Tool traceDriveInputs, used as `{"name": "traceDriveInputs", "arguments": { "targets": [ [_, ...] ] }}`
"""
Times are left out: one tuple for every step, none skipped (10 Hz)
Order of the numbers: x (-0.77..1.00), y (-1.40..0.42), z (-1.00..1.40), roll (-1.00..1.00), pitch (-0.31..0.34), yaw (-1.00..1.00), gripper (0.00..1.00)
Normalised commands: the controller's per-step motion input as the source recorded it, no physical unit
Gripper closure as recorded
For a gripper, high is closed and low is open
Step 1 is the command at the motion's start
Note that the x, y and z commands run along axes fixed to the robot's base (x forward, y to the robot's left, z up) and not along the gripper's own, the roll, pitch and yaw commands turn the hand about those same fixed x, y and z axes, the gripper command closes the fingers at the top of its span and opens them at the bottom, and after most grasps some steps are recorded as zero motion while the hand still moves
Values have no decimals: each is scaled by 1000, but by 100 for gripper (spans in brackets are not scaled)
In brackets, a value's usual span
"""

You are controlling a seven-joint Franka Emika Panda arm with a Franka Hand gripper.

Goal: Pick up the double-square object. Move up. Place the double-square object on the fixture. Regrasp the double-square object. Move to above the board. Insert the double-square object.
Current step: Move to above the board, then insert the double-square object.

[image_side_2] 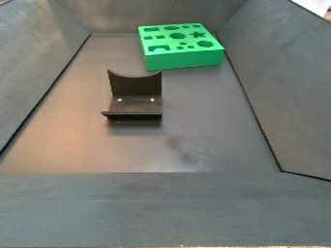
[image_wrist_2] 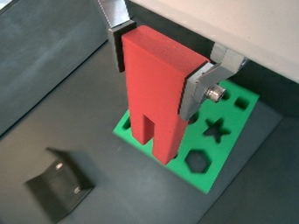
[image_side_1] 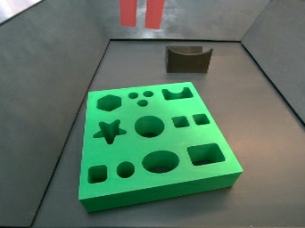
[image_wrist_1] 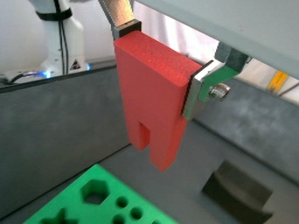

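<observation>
The jaws of the gripper (image_wrist_2: 163, 68) are clamped on the upper end of the double-square object (image_wrist_2: 158, 92), held high above the floor; its long axis hangs vertical, prongs down; the fixture (image_wrist_1: 243, 191) sits on the floor below and to one side, beside the board (image_side_1: 155, 144), so the coming move is likely sideways and down.

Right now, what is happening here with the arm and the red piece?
The tool is shut on the double-square object and holds it in the air, prongs pointing down. In both wrist views the red block hangs clear of the floor, touching nothing below. The fixture stands empty on the dark floor, apart from the board. The board's holes are all empty, so nothing is inserted yet. In a side view only the prongs show, at the picture's top edge.
</observation>
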Motion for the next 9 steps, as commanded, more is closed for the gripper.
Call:
{"name": "traceDriveInputs", "arguments": {
  "targets": [
    [-108,29,-6,-1000,-161,-85,100],
    [-101,39,-5,-946,-171,-79,100],
    [-93,47,0,-635,-142,-43,100],
    [-79,37,0,-426,-116,-24,100],
    [-52,19,0,-239,-74,-18,100],
    [0,0,-43,0,0,0,100],
    [106,-169,-334,0,-39,6,100],
    [380,-243,-514,0,-11,386,100],
    [703,-186,-537,-30,0,434,100]
  ]
}}
